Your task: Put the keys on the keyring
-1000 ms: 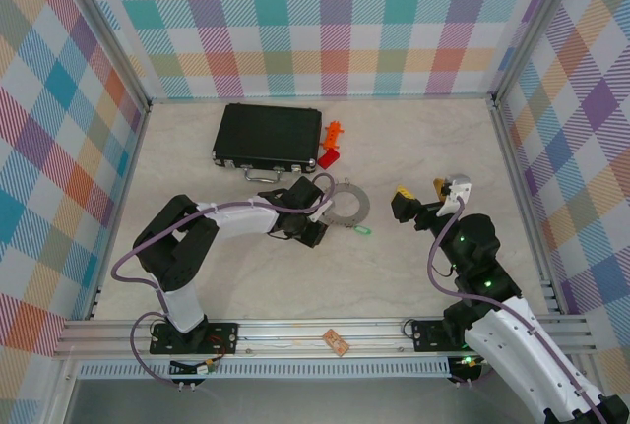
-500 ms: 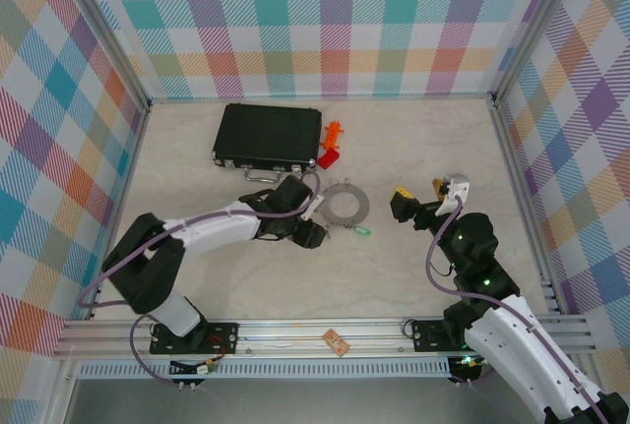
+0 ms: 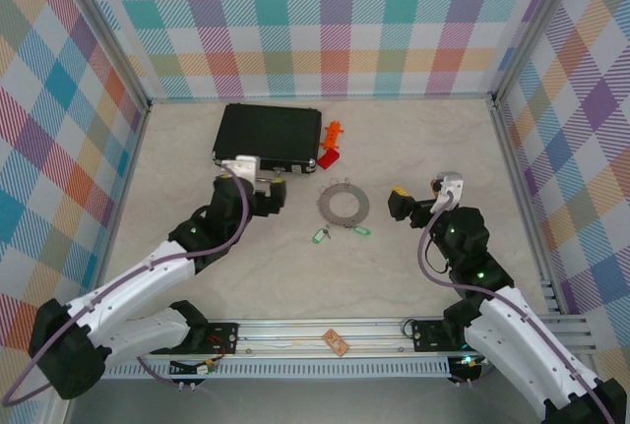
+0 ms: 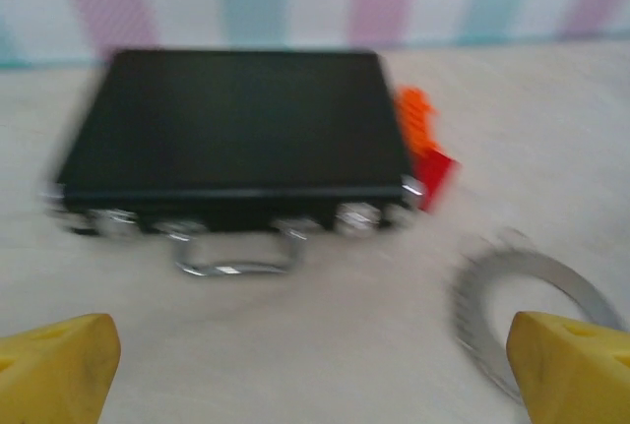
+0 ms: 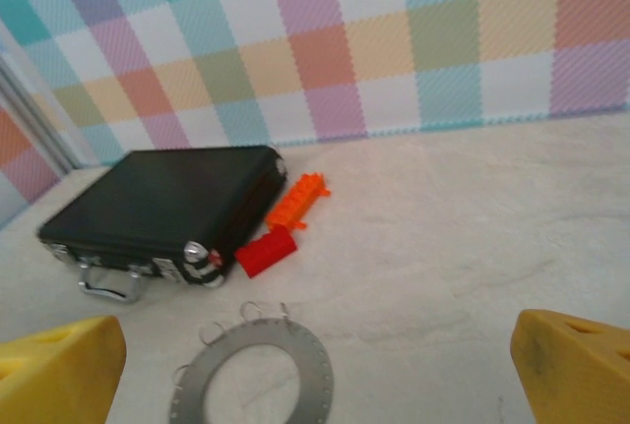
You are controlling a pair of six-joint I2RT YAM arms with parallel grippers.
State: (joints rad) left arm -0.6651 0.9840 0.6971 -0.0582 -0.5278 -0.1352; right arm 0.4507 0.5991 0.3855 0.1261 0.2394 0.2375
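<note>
Both end effectors [image 4: 315, 370] [image 5: 317, 370] fully spread

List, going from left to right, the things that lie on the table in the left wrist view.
Black rectangular case → orange plastic piece → red plastic piece → flat grey metal ring.

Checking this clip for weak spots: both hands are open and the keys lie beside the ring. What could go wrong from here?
The keys are tiny and lie flat on the table by the near edge of the ring; a grasp may slip off or push them away.
The ring is thin and flat, so it may slide rather than lift.
The left hand sits close to the black case and could knock it.
</note>
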